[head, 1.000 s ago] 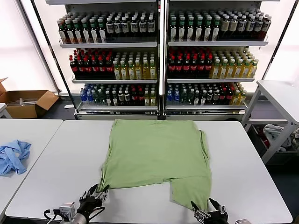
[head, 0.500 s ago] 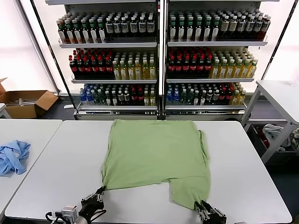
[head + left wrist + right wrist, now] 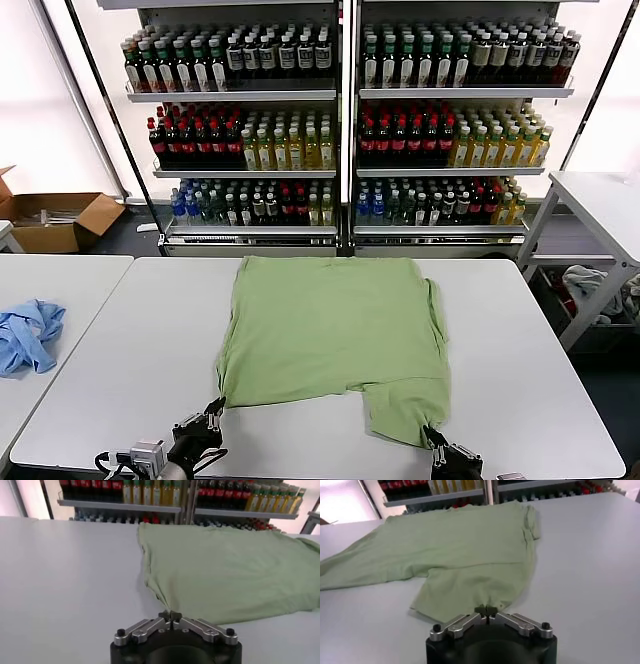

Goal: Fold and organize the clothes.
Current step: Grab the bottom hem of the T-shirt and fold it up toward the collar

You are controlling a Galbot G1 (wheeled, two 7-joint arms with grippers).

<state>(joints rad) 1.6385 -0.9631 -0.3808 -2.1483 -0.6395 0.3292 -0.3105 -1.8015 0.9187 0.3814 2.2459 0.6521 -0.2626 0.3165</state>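
Observation:
The light green shirt lies flat and plain side up on the white table, partly folded, with one flap hanging toward the near right. No collar, buttons or print show. My left gripper is shut on the shirt's near left corner. My right gripper is shut on the near edge of the right flap. Both grippers sit low at the table's front edge. The shirt also shows in the left wrist view and the right wrist view.
A light blue garment lies on the neighbouring table at the left. Shelves of bottles stand behind the table. A cardboard box sits on the floor at the far left, and another white table stands at the right.
Both grippers have closed on the shirt's near edge: the left on the near left corner, the right on the right flap's edge. The flap's edge has shifted slightly.

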